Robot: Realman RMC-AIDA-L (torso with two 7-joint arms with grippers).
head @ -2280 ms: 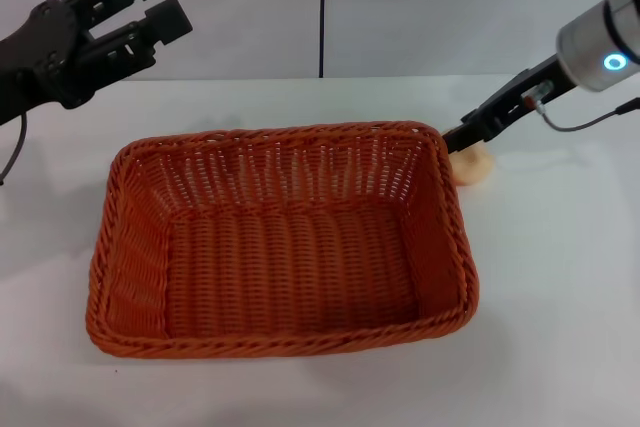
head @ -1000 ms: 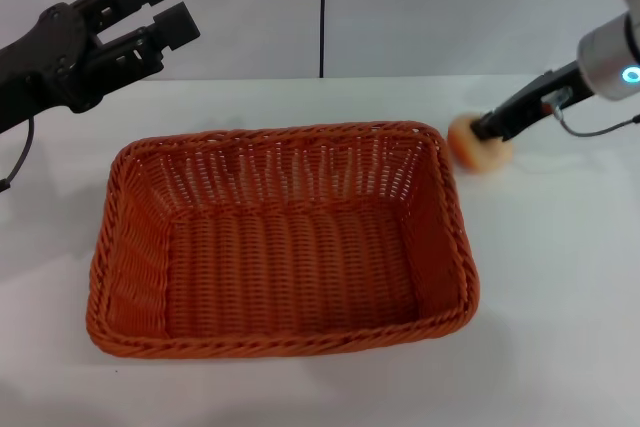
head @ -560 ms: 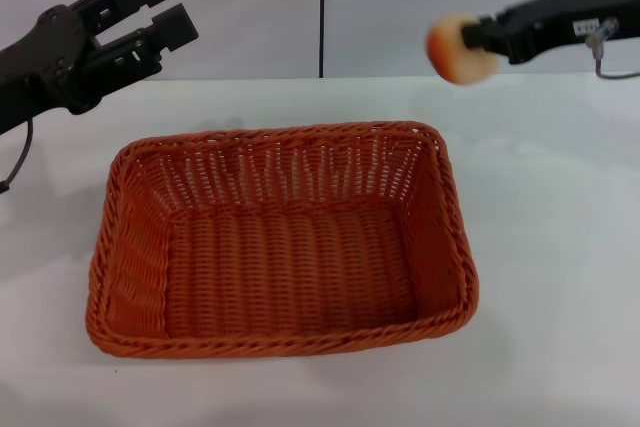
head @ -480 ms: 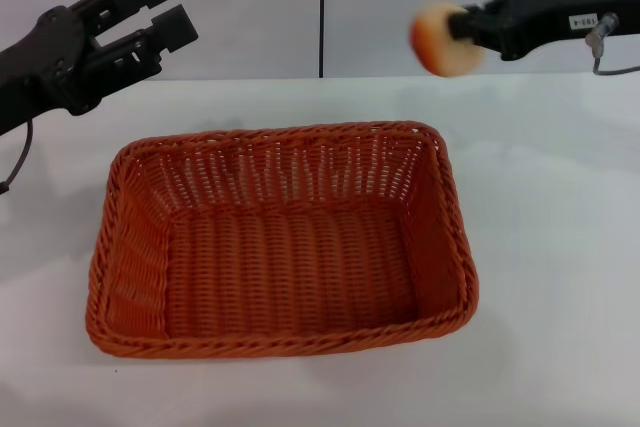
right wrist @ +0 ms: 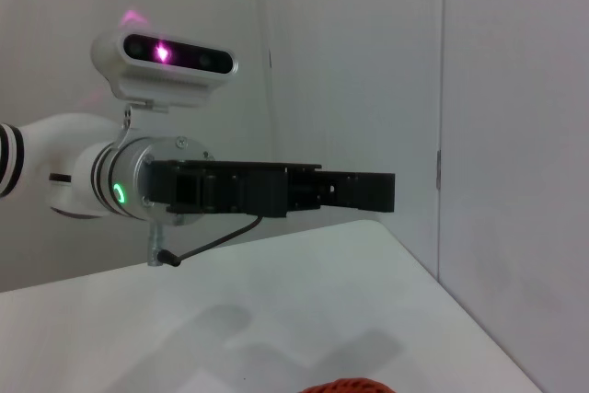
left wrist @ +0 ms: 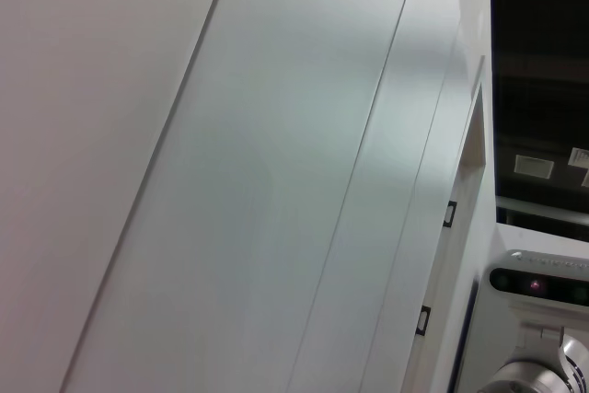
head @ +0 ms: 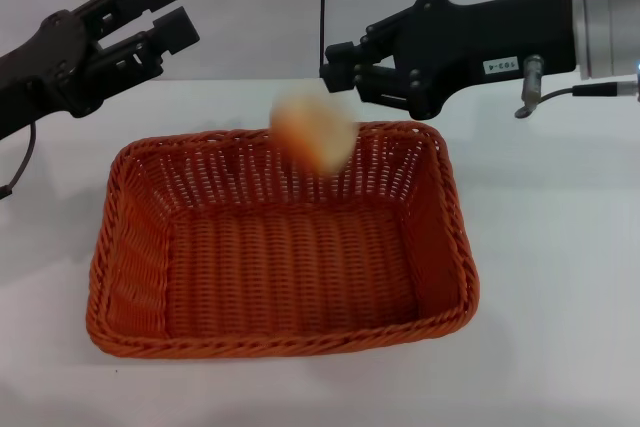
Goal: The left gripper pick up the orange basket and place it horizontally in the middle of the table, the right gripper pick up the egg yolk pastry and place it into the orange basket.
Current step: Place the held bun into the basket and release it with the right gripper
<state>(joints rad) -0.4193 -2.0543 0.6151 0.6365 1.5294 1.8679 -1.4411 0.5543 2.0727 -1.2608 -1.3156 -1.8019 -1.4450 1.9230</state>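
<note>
1. the egg yolk pastry is a blurred shape in mid-air over the far side of the orange basket, touching neither the basket nor any finger.
2. the right gripper hangs above the basket's far rim, its jaws nearly shut and holding nothing; a good release keeps it level and clear of the rim.
3. the basket sits flat, mid-table.
4. the left gripper is parked high at the far left, fingers spread and holding nothing.
</note>
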